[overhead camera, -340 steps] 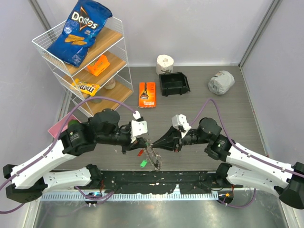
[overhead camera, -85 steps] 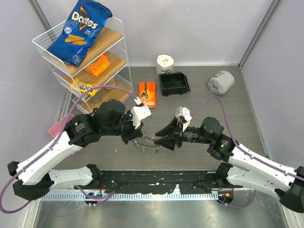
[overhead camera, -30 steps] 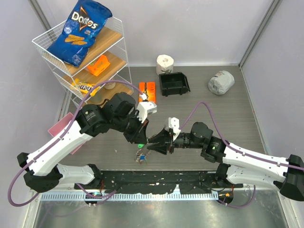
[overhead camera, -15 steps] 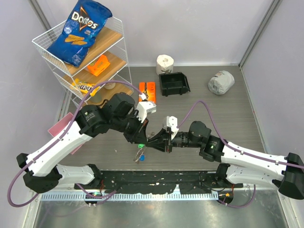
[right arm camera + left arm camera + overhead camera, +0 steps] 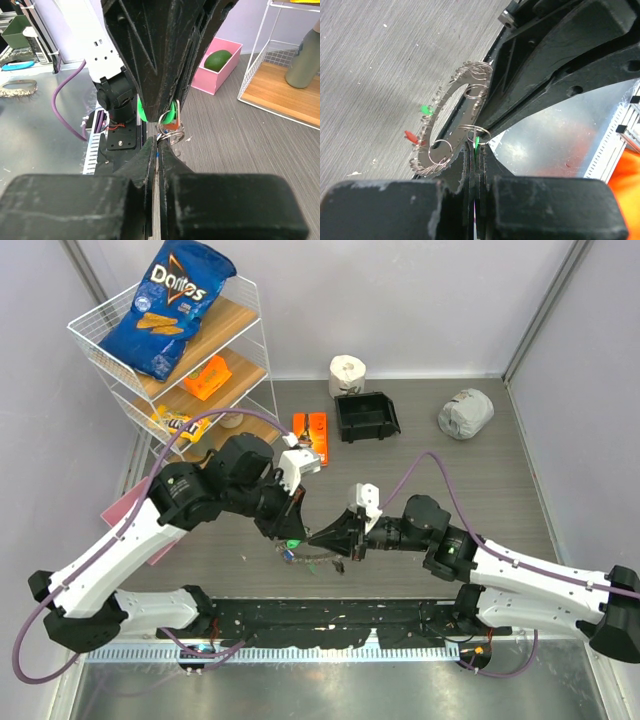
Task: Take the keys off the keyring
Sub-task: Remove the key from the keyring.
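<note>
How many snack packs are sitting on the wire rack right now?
3: the Doritos bag on the top shelf, an orange pack on the middle shelf, a yellow M&M's bag on the middle shelf. The left arm may hide more there.

Top cam's bright and even, soft overhead light — only faint shadows under the arms (image 5: 130, 540), walls (image 5: 400, 300) bowing a bit at the edges. On the wrist cams the left gripper (image 5: 475, 152) and right gripper (image 5: 157, 147) are dark, blurry blobs up close — keyring's (image 5: 472, 75) sharp.

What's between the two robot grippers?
The keyring and a green key, seen in both wrist views. The left gripper pinches that key; the right gripper is shut on the keyring.
</note>
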`<state>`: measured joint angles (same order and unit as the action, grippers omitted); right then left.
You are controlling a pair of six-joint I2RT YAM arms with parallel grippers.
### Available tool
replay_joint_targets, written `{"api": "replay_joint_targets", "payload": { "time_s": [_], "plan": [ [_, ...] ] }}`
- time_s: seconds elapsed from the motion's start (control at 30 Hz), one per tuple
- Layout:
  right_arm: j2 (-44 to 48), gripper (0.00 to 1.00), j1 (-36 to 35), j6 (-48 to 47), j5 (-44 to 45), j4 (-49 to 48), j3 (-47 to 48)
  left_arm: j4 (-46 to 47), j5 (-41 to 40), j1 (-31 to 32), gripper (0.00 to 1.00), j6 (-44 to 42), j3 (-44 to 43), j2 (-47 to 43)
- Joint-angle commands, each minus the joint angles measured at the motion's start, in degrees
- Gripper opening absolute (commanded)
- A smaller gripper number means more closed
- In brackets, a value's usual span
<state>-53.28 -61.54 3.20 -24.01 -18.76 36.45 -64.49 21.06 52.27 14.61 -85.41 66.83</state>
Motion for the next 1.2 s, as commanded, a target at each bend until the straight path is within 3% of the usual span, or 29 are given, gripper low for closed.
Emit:
{"api": "replay_joint_targets", "payload": {
  "time_s": [0.0, 0.23, 0.5, 0.93, 1.0, 1.1, 1.17],
  "plan": [
    [2.39, 0.05, -0.34, -0.92, -1.65, 0.04, 1.08, 3.49, 2.49, -2.26, 0.00, 0.50, 0.94, -2.58],
    [3.62, 0.05, -1.30, -2.85, -4.64, 2.59, 1.61, 5.34, 6.00, -4.72, 0.00, 0.59, 2.70, -1.79],
    [6.34, 0.05, -2.27, -7.51, -1.66, 1.63, 0.38, 6.22, 8.21, -4.98, 0.00, 0.77, 4.72, -0.82],
    [11.09, 0.05, -5.87, -23.85, 0.80, -3.12, -5.51, 7.27, 11.64, -5.34, 0.00, 1.21, 5.69, 0.23],
    [11.44, 0.09, -5.87, -25.26, 1.77, -3.56, -5.95, 7.10, 11.55, -5.69, 0.00, 1.03, 5.60, 0.15],
    [11.35, 0.39, -5.87, -24.21, 2.74, -2.68, -5.34, 7.10, 11.11, -6.04, 0.00, 0.77, 5.51, -0.29],
    [10.92, 0.42, -5.87, -22.29, 3.18, -1.98, -4.72, 6.75, 10.15, -6.13, 0.00, 0.51, 4.99, -0.56]
  ]
}}
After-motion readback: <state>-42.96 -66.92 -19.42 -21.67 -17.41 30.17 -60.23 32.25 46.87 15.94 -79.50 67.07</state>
